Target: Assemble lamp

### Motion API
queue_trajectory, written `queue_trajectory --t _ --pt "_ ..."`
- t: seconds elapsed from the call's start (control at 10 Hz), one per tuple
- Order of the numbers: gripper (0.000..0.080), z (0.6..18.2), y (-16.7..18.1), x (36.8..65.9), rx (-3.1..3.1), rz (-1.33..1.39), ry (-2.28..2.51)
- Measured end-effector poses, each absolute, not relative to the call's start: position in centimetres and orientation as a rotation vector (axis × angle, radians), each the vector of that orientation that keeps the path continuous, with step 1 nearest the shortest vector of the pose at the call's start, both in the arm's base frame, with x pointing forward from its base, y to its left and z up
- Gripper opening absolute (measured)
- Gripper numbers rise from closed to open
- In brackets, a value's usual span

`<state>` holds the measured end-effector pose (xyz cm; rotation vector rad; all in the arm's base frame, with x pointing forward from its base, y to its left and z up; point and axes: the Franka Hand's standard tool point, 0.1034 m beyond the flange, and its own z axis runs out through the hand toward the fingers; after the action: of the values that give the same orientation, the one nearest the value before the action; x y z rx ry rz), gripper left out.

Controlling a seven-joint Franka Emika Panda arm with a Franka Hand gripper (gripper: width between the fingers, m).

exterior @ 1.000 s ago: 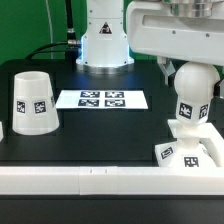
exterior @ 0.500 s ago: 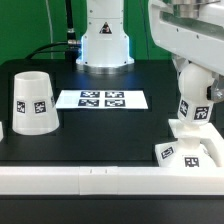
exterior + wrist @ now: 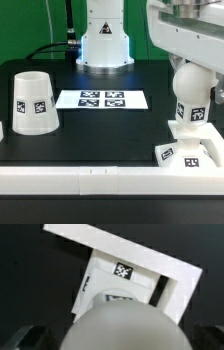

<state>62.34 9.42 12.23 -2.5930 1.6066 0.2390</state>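
On the black table point(image 3: 100, 135), front corner at the exterior view's right: bulb point(image 3: 190, 95) upright on base point(image 3: 192, 153), gripper point(image 3: 118, 336) around it.
Biggest to smallest: white arm point(image 3: 185, 30) looming over that corner. Shade point(image 3: 34, 102) standing wide end down, well apart at the exterior view's left. Marker board point(image 3: 101, 99) flat mid-table, near the robot pedestal point(image 3: 105, 45). Base just beside the white front rail point(image 3: 80, 180), tags facing up. Bulb over the base's raised centre, round end up. In wrist view, dark fingers point(image 3: 28, 336) blurred on either side of the bulb. Not gripping it: fingers open.
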Motion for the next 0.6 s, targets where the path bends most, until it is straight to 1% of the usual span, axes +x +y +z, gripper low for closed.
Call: queue_trajectory --t 0.6 --pt "0.0698 12.32 9.40 62.47 -2.883 0.198 0.886"
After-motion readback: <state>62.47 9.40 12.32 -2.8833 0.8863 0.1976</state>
